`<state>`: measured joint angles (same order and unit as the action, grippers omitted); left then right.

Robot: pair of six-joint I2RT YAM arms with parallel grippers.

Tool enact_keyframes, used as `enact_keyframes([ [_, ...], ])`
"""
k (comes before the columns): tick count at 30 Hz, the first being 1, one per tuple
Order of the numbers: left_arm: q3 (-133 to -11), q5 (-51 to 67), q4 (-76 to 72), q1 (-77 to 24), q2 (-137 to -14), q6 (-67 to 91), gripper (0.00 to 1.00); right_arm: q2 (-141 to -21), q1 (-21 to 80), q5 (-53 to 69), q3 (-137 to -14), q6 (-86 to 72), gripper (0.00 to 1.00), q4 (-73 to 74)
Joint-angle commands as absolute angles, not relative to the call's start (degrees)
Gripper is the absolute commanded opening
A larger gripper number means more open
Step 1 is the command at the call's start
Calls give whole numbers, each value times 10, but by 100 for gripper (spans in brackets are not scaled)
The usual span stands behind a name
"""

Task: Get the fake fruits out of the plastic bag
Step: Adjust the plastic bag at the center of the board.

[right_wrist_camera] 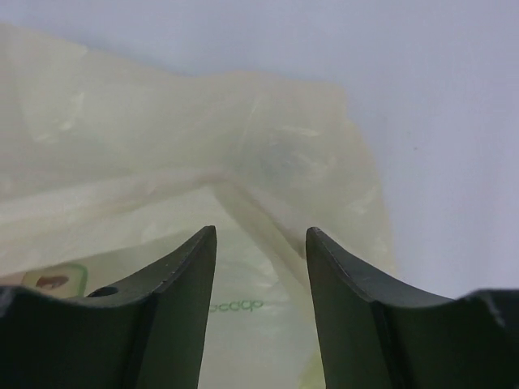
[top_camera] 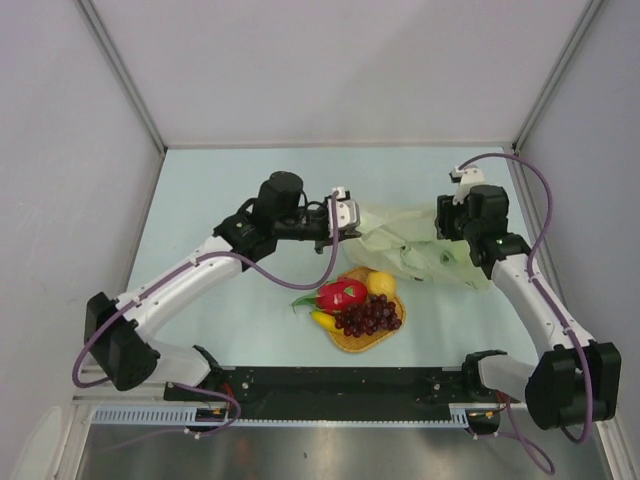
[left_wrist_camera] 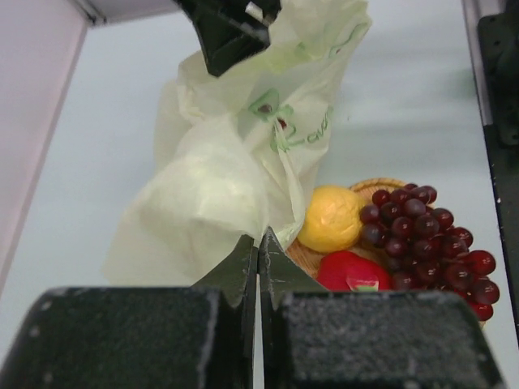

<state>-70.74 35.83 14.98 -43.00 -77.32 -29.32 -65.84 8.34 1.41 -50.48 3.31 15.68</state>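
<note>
The pale plastic bag point(top_camera: 415, 243) lies crumpled behind the fruits, its left end lifted. My left gripper point(top_camera: 341, 216) is shut on that end, pinching the film at its fingertips point(left_wrist_camera: 258, 243). My right gripper point(top_camera: 452, 226) hangs over the bag's right part, jaws open with nothing between them. The fake fruits rest outside the bag on a round woven mat point(top_camera: 352, 341): the dragon fruit point(top_camera: 342, 294), lemon point(top_camera: 380, 283), grape bunch point(top_camera: 371, 315) and banana point(top_camera: 322, 320). The left wrist view shows the lemon point(left_wrist_camera: 331, 219), grapes point(left_wrist_camera: 422, 235) and dragon fruit point(left_wrist_camera: 353, 271) beside the bag point(left_wrist_camera: 219, 178).
Grey walls close in the pale table point(top_camera: 230, 190) on the left, back and right. The black base rail point(top_camera: 340, 382) runs along the near edge, just in front of the mat. Purple cables loop off both arms.
</note>
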Motion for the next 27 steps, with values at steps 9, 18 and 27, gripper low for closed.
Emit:
enact_keyframes([
  [9,-723,360,151,-427,-817,-185,0,-558,181,32,-497,133,53,160],
  [18,-734,381,154,-428,-787,-200,0,-640,194,61,-488,178,23,178],
  [27,-745,387,156,-427,-787,-201,0,-799,147,104,-488,223,8,125],
])
